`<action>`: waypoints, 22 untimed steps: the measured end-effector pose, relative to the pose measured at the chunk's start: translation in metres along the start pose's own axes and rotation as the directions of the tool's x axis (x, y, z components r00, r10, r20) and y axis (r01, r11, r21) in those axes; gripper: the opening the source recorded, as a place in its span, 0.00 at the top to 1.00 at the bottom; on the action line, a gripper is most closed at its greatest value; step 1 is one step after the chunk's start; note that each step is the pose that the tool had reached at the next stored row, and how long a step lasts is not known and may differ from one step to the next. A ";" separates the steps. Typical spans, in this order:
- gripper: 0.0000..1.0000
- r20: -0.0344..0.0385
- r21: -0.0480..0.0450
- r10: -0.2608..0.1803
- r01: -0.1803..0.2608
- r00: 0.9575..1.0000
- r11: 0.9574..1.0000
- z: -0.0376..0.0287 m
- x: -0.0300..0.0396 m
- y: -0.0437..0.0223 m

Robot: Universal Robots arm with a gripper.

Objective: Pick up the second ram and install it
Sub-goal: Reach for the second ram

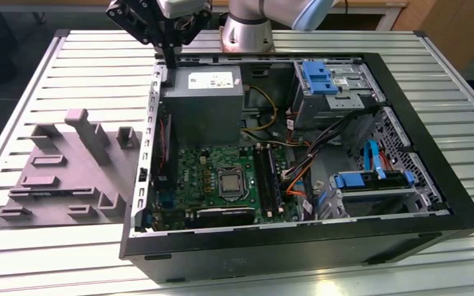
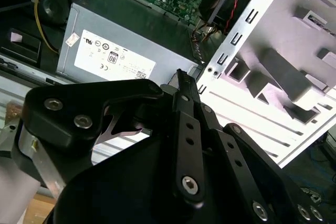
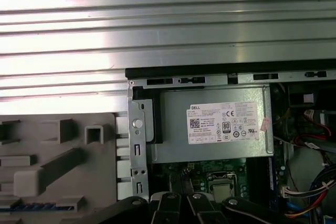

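While the gripper is held above the wall of the open computer case at the exterior view's left, just beside the power supply, its jaws are seen pressed together in the second wrist view. The second ram is taken to be the thin dark strip lying in the grey block, well apart from the gripper; not sure. It is blue-flecked in the first wrist view. A long dark stick is seated in the green board, near the processor socket.
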State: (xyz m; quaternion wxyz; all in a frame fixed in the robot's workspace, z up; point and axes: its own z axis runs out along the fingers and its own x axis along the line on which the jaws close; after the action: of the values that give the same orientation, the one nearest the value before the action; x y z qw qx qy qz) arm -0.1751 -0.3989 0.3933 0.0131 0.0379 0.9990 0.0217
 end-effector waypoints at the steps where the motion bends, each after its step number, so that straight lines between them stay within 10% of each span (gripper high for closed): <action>1: 0.89 0.000 0.000 0.000 0.000 1.000 1.000 0.0000 0.0006 -0.0001; 22: 0.89 0.000 0.000 0.000 0.000 1.000 1.000 -0.0004 0.0148 -0.0011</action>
State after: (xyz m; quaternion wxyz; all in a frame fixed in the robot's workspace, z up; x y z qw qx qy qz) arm -0.1900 -0.3989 0.3933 0.0131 0.0379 0.9990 0.0217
